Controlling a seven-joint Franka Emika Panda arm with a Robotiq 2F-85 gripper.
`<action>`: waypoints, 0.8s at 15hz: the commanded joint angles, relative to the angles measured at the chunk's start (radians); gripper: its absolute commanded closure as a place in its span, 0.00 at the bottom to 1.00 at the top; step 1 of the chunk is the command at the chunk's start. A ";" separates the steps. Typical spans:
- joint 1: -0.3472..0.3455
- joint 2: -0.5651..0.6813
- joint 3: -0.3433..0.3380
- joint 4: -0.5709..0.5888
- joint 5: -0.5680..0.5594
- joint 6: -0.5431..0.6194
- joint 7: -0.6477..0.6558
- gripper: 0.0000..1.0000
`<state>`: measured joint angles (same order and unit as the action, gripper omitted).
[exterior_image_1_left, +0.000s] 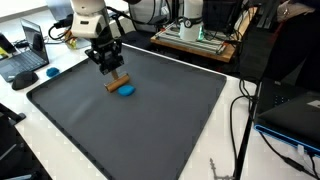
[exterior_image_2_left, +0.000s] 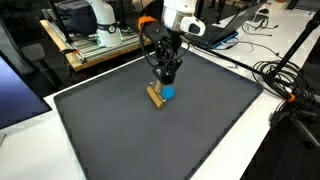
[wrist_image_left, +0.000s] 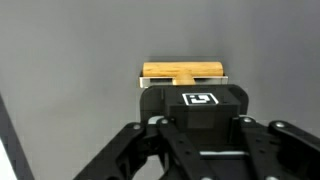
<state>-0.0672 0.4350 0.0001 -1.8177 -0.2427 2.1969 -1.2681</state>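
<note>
The gripper (exterior_image_1_left: 110, 70) has its jaws drawn in on the handle of a small wooden roller (exterior_image_1_left: 117, 82). The wrist view shows the roller's barrel (wrist_image_left: 182, 72) lying crosswise right at the jaw end, though the fingertips themselves are hidden behind the gripper body, so exactly where the pads meet the wood cannot be told. The roller sits low on the dark grey mat (exterior_image_1_left: 150, 130), in the mat's far portion. A rounded blue piece (exterior_image_1_left: 126, 91) touches it or lies just beside it, at about 4 o'clock from the roller in an exterior view and at about 3 o'clock (exterior_image_2_left: 169, 94) in the other. The roller looks like light, stiff, dry wood that gives good friction. It is not fragile, and it would best be taken across its handle, so it neither pivots nor nudges the blue piece. That piece looks smooth and may slide easily. The only marking is a white square emblem (wrist_image_left: 203, 98) on the gripper housing, and no letters can be read in it. Further out, a laptop (exterior_image_1_left: 25, 60) stands on the white table at 9 o'clock from the mat, and cables (exterior_image_2_left: 285, 75) trail at its 3 o'clock edge.
</note>
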 joint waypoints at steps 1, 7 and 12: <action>0.010 -0.035 -0.003 -0.007 -0.033 -0.005 0.031 0.79; 0.014 -0.089 0.017 -0.012 -0.026 -0.008 0.003 0.79; 0.019 -0.055 0.035 0.010 -0.020 -0.008 0.002 0.79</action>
<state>-0.0512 0.3724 0.0317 -1.8178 -0.2599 2.1978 -1.2571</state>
